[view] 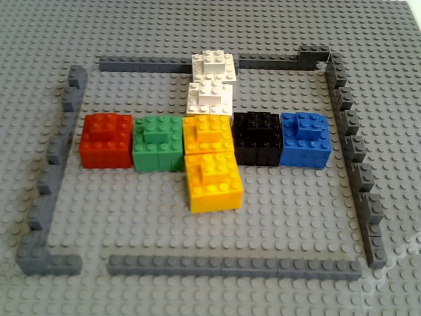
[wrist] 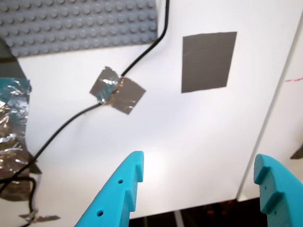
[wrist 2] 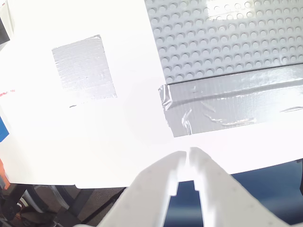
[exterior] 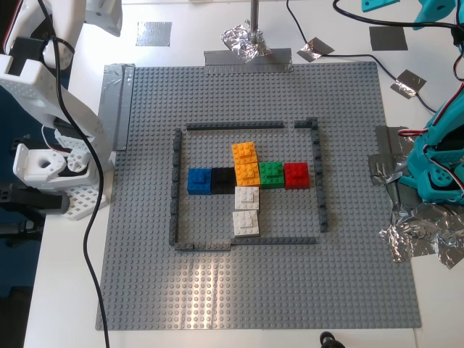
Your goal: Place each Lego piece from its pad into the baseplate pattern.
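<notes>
The grey studded baseplate [exterior: 145,239] holds the pattern inside a dark grey frame [exterior: 175,188]. Two orange bricks [exterior: 244,153] [exterior: 247,174] and two white bricks [exterior: 246,197] [exterior: 246,222] sit pressed in among blue, black, green and red ones; the other view shows two orange bricks [view: 212,179] and two white bricks [view: 213,66]. Both pads are bare: a dark one [wrist: 208,61] under my open teal second gripper [wrist: 201,163], and a silvery one [wrist 2: 84,68] ahead of my white first gripper [wrist 2: 187,153], which is shut on nothing.
Grey tape [wrist 2: 227,101] binds the baseplate's corner near my first gripper. A black cable [wrist: 142,56] taped down with foil [wrist: 118,92] runs beside the dark pad. Crumpled foil [exterior: 420,235] lies at the exterior view's right, a white arm base [exterior: 51,174] at its left.
</notes>
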